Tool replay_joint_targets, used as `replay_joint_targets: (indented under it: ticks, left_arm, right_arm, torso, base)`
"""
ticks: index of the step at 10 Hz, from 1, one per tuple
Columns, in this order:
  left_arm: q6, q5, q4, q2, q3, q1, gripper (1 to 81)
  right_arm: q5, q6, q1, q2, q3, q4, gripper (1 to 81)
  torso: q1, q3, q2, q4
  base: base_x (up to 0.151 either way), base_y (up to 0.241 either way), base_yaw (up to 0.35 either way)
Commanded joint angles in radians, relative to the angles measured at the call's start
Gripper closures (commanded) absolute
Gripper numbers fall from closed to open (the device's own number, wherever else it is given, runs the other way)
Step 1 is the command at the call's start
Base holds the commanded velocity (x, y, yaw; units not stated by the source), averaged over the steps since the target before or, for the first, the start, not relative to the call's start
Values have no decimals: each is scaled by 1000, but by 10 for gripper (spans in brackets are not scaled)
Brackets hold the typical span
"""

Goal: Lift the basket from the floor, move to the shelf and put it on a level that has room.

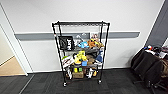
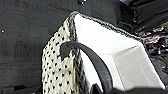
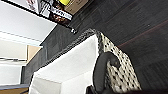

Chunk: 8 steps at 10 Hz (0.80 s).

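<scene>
Shelf (image 1: 80, 52) as seen from the head camera: a tall black wire rack on castors, standing on the dark carpet floor (image 1: 120, 82) against a pale wall (image 1: 125, 15). Its top level (image 1: 80, 23) is bare wire with a low rim; the tiers below are crowded with toys, boxes and a black bag (image 1: 65, 43). A chair draped in dark cloth (image 1: 147, 65) stands to the rack's right, and a doorway with tan flooring (image 1: 10, 67) opens to its left.

Basket (image 2: 100, 57) as seen from the left wrist camera: the cream speckled side, dark braided rim and white lining are close below the wrist, with one dark loop handle (image 2: 92, 62) arching up toward the camera and carpet beneath. The right wrist camera gives the mirror arrangement, with the basket (image 3: 75, 62) and its other handle (image 3: 102, 70) running up toward that wrist, and the foot of the rack beyond. The basket appears to hang between the two arms, clear of the floor, though the contact under it cannot be confirmed. Each claw appears to be clenched on a handle.

Judged step: carrying toward the rack. Done well, both handles stay level so the basket does not tip, and the approach stays centred between the front posts, with the basket raised above the top rim before it goes in.
</scene>
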Motion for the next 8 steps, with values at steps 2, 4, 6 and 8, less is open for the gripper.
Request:
replay_joint_targets:
  ticks: [2,4,6,8]
  left_arm:
    - [3,29,-6,-38,51,-70,811]
    - [3,7,-6,-64,117,-68,811]
    - [3,3,-4,-78,157,-63,811]
    - [3,3,-3,-72,153,-53,811]
  right_arm:
    - [-24,4,73,-60,71,0,811]
    - [-24,1,64,-112,140,0,811]
    - [-9,2,56,-151,199,0,811]
    - [-1,2,49,-155,208,1,811]
  torso:
    - [-83,0,129,0]
    - [-126,0,195,0]
    - [-174,0,267,0]
    - [-217,0,334,0]
  base:
    - [0,0,0]
    - [0,0,0]
    - [0,0,0]
    - [0,0,0]
